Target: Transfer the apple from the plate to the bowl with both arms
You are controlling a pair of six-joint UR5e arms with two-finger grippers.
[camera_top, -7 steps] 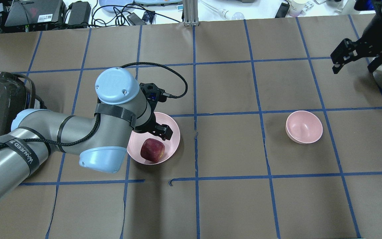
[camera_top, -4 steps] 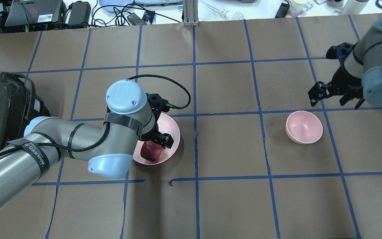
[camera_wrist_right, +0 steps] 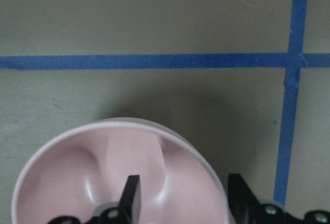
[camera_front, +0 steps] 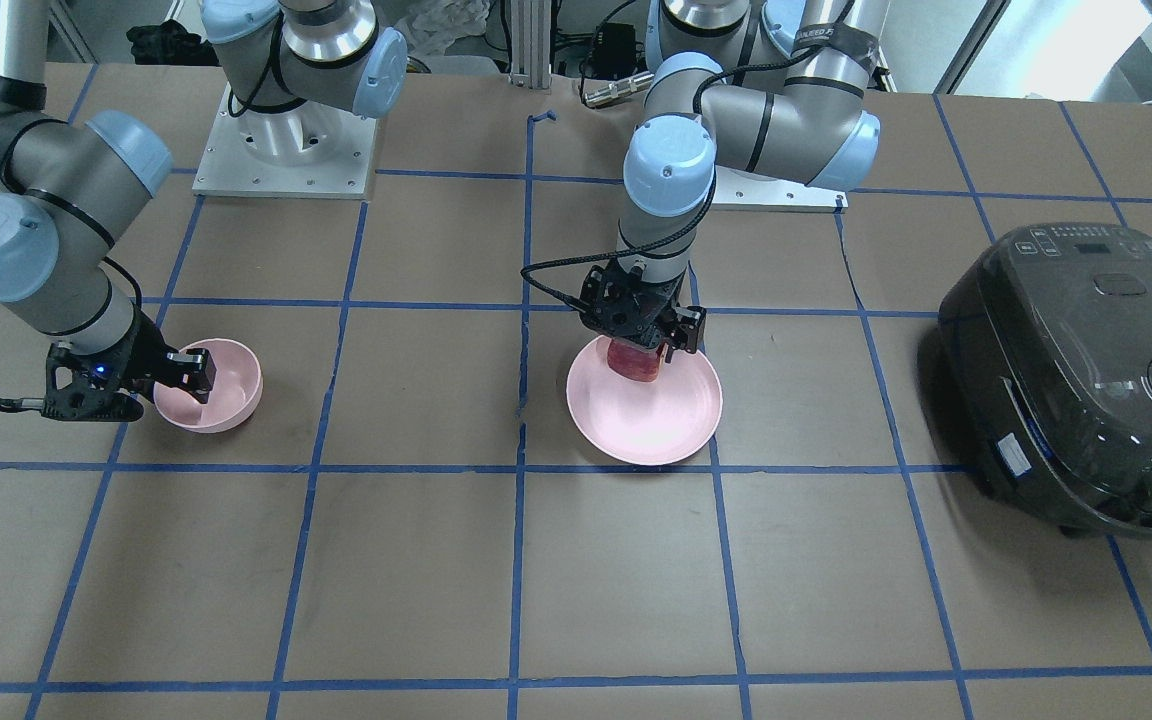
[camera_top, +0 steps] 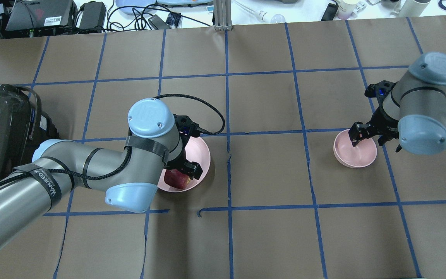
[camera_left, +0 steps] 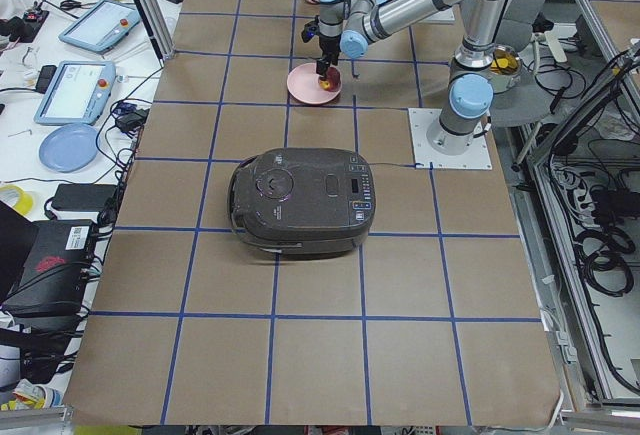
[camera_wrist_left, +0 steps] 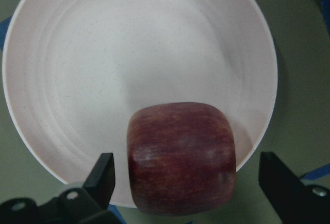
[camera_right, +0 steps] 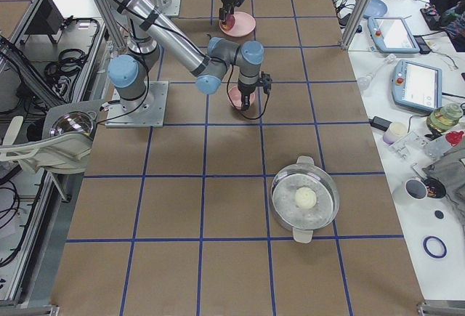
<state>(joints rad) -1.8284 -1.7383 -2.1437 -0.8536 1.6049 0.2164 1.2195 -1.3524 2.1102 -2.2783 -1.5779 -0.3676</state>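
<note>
The dark red apple [camera_wrist_left: 181, 157] lies on the near part of the flat pink plate [camera_wrist_left: 129, 69]. My left gripper [camera_wrist_left: 185, 183] is open and low over the plate [camera_top: 201, 153]. One of its fingers [camera_wrist_left: 103, 175] stands on each side of the apple [camera_front: 633, 362], with small gaps. My right gripper [camera_wrist_right: 185, 198] is open at the small pink bowl [camera_wrist_right: 93, 172]. It straddles the rim, with one finger [camera_wrist_right: 131, 198] inside the bowl and the other outside. The bowl [camera_top: 356, 155] is empty.
A dark rice cooker [camera_top: 2, 124] stands at the table's left end, behind my left arm. A steel pot [camera_right: 305, 200] with a lid stands beyond the bowl at the right end. Cables and devices line the far edge.
My left gripper has come down around the apple. My right arm has swung in from the far right and lowered its gripper onto the bowl's rim.
</note>
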